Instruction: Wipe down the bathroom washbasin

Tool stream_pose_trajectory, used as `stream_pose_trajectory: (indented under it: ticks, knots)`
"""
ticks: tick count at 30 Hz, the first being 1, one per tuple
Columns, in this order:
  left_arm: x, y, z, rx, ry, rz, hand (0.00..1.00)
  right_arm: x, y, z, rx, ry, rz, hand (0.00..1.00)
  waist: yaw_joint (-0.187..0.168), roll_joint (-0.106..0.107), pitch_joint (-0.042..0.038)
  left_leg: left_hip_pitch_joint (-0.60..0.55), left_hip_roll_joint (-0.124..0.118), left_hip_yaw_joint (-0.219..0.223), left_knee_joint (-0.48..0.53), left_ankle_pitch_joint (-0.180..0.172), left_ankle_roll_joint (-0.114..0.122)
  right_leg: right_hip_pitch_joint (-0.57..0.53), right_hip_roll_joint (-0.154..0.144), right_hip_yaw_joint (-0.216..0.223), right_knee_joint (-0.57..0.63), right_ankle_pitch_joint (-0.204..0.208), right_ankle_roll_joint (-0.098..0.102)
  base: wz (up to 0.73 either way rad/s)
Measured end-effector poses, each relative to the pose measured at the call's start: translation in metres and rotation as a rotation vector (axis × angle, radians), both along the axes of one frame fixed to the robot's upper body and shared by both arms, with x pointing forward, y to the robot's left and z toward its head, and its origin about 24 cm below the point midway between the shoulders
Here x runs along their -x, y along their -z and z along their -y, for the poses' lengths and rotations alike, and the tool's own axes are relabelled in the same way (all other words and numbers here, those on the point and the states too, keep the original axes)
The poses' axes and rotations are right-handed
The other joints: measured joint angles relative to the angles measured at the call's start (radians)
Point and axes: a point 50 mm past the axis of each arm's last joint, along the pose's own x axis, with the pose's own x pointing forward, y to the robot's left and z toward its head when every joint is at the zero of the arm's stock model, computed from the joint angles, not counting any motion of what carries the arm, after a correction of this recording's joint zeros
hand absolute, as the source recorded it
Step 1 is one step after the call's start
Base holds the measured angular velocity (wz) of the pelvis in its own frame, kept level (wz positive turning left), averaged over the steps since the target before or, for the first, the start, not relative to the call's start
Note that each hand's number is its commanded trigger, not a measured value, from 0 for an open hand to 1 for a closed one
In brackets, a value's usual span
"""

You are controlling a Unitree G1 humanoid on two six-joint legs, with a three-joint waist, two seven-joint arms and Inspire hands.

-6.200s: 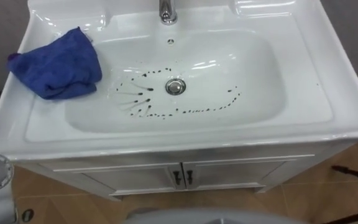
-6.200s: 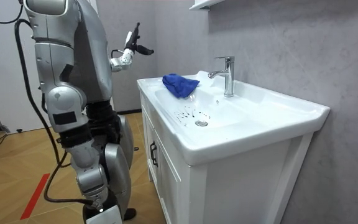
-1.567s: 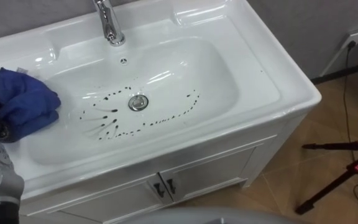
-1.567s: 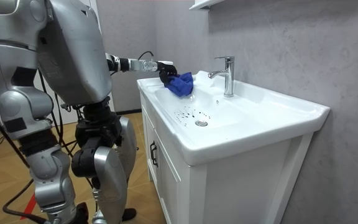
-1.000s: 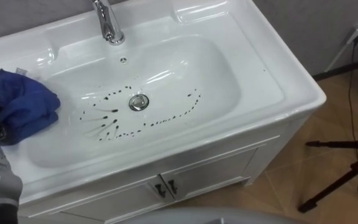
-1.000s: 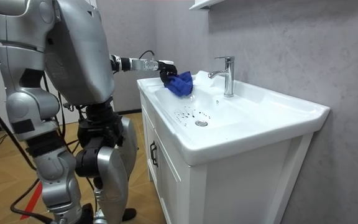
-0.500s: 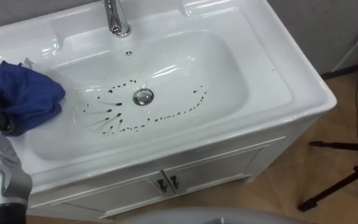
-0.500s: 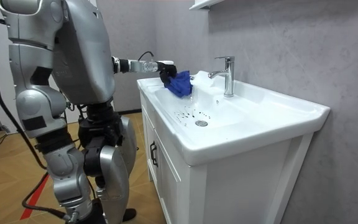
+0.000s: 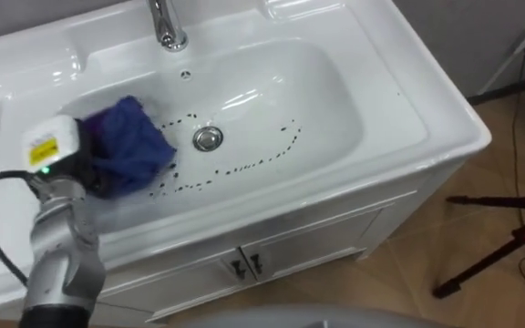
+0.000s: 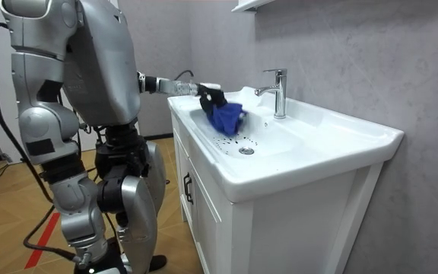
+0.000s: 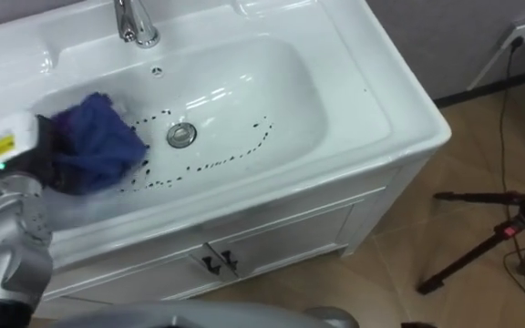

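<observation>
The bunched blue microfibre cloth (image 9: pixel 133 144) is no longer on the flat ledge at the basin's left. It has been carried over the inner wall and now sits down in the bowl, gathered in the robot's left hand (image 9: pixel 87 169). The dark fingers are curled into the cloth's near side and clamp it in a bundle. In the room view the cloth hangs from below the hand, low in the bowl. Whether it already presses on the ceramic I cannot tell.

Just beyond the cloth, on the far side from the hand, a ring of dark specks and streaks (image 9: pixel 253 164) runs round the round metal drain (image 9: pixel 209 138). The nearest specks lie at the cloth's edge and the rest stretch away from the hand. The white ceramic basin (image 9: pixel 408 109) looks clean elsewhere. The chrome tap (image 9: pixel 166 23) stands ahead of the hand at the back rim, well clear of it.

So picking up looks finished and the wiping proper seems about to begin. None of the marks looks cleared yet. The next stroke probably calls for a sweep away from the hand, across the drain.
</observation>
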Motion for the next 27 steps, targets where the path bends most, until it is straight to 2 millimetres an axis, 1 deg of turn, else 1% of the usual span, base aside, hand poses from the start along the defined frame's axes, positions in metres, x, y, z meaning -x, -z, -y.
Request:
stream_pose_trajectory:
  ticks: [1, 3, 5, 9, 15, 17, 19, 24, 27]
  knots:
    - [0.000, 0.001, 0.003, 0.004, 0.013, -0.001, 1.00, 0.000, 0.001, -0.002, -0.006, 0.002, 0.000, 0.00, -0.005, -0.004, -0.0017, -0.001, 0.001, 0.001, 0.000, 0.000, 0.000, -0.003, 0.001, 0.002, 0.000, 0.000, -0.001, -0.07]
    - [-0.002, 0.000, 0.003, 0.003, 0.014, 0.006, 1.00, 0.000, 0.001, -0.002, -0.005, 0.002, -0.001, 0.00, -0.006, -0.005, -0.0025, 0.000, 0.001, 0.003, 0.000, 0.000, 0.000, -0.005, 0.002, 0.008, -0.001, 0.001, -0.001, -0.09]
    - [-0.001, 0.001, 0.003, 0.005, 0.014, -0.003, 1.00, -0.001, 0.001, -0.002, -0.005, -0.006, 0.000, 0.00, -0.006, -0.002, -0.0014, 0.000, 0.002, 0.017, 0.000, 0.000, 0.000, -0.008, 0.004, 0.020, 0.000, 0.005, 0.001, -0.13]
    - [0.000, 0.005, 0.002, 0.002, 0.014, -0.017, 1.00, -0.002, 0.003, -0.008, -0.013, -0.031, -0.008, 0.00, -0.009, 0.000, 0.0009, 0.005, 0.002, 0.019, -0.001, 0.000, 0.000, -0.006, 0.005, 0.025, 0.001, 0.006, 0.001, -0.04]
    - [0.000, 0.015, -0.001, -0.012, 0.027, -0.023, 1.00, 0.011, 0.004, -0.010, -0.037, -0.032, -0.048, 0.00, -0.008, 0.002, 0.0026, 0.017, 0.003, 0.025, -0.001, 0.000, 0.000, 0.005, 0.006, 0.025, -0.002, 0.006, 0.000, -0.01]
    - [0.002, 0.018, -0.005, -0.016, 0.016, -0.020, 1.00, 0.010, 0.004, -0.009, -0.037, -0.039, -0.053, 0.00, -0.006, 0.002, 0.0024, 0.023, 0.004, 0.039, -0.001, 0.000, 0.000, 0.001, 0.008, 0.042, -0.001, 0.005, 0.001, -0.17]
    - [0.004, 0.021, -0.008, -0.019, -0.001, -0.024, 1.00, 0.012, 0.004, -0.009, -0.034, -0.044, -0.062, 0.00, -0.007, 0.001, 0.0016, 0.028, 0.005, 0.050, -0.001, 0.000, 0.000, 0.000, 0.009, 0.049, 0.000, 0.007, 0.000, -0.19]
    - [0.008, 0.025, -0.010, -0.034, -0.014, -0.021, 1.00, 0.019, 0.003, -0.009, -0.034, -0.042, -0.078, 0.00, -0.008, -0.004, -0.0025, 0.036, 0.006, 0.060, -0.002, 0.000, 0.000, 0.003, 0.010, 0.054, 0.001, 0.009, -0.001, -0.05]
    - [0.014, 0.032, -0.014, -0.051, -0.032, -0.030, 1.00, 0.020, 0.003, -0.009, -0.040, -0.067, -0.090, 0.00, -0.007, -0.007, -0.0045, 0.060, 0.010, 0.069, -0.008, 0.000, 0.000, 0.020, 0.016, 0.066, -0.001, 0.011, -0.003, -0.12]
